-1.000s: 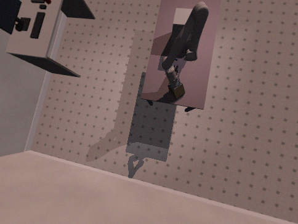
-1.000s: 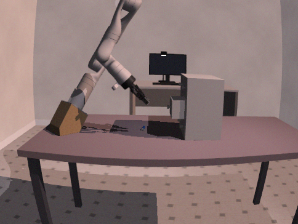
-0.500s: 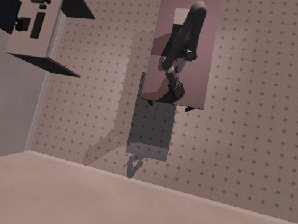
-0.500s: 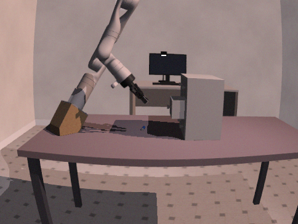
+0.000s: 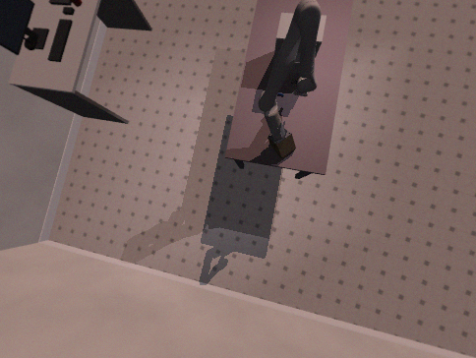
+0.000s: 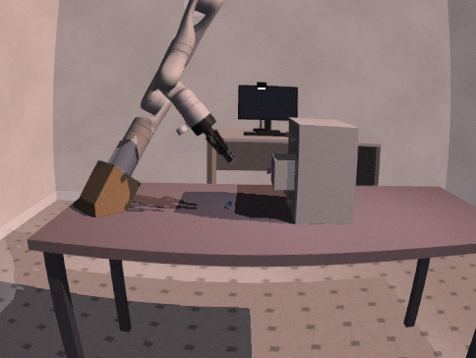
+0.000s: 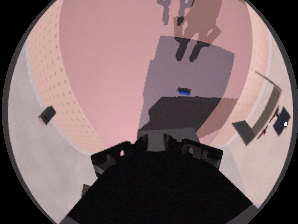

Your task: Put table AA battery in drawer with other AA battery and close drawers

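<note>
The AA battery (image 5: 280, 94) (image 6: 228, 205) (image 7: 184, 92) lies on its side on the tabletop (image 5: 315, 128) (image 6: 246, 241) (image 7: 100, 75), between the brown block (image 5: 284, 146) (image 6: 105, 192) under the arm and the small chest (image 5: 285, 22) (image 6: 322, 172). It is small and mostly blue; finer markings are too small to read. It rests within a bluish-grey patch of shadow, near the edge of the chest's darker shadow, and touches neither the chest nor the tool.

The tool (image 6: 231, 158) (image 7: 155, 138) is partly open, its fingers a modest way apart, with nothing between them. It hangs in the air above the tabletop, tilted down towards the chest's side, clear of both the battery and the chest. From the top, the arm (image 5: 307, 44) (image 6: 172, 71) makes the tool hard to pick out.

The chest stands upright, pale grey and tall. One drawer (image 6: 282, 172) sticks out of its front, around the middle of its height, looking roughly level; its handle faces the arm. The tool's fingers are apart from this drawer. What the drawer holds cannot be seen.

Beyond the tabletop stands a desk (image 5: 44, 74) (image 6: 236, 156) with a dark monitor (image 5: 15, 25) (image 6: 267, 102).

Change | tool (image 6: 231, 158) (image 7: 155, 138) — slightly higher, apparently drawn back a touch | small shift
</note>
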Action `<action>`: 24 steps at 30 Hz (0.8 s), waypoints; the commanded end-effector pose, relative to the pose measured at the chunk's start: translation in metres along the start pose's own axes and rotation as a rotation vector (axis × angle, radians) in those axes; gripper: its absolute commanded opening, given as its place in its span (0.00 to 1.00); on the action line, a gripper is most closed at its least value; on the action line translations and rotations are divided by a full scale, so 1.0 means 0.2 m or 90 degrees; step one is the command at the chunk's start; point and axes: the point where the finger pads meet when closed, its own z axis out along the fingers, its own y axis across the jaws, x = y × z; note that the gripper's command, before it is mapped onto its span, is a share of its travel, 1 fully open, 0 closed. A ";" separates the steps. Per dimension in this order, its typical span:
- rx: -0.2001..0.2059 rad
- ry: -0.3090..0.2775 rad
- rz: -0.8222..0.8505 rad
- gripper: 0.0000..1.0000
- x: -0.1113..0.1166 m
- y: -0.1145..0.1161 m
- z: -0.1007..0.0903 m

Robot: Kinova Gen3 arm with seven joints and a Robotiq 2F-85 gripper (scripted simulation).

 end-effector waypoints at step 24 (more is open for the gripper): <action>0.013 0.096 -0.006 0.33 -0.02 -0.01 -0.13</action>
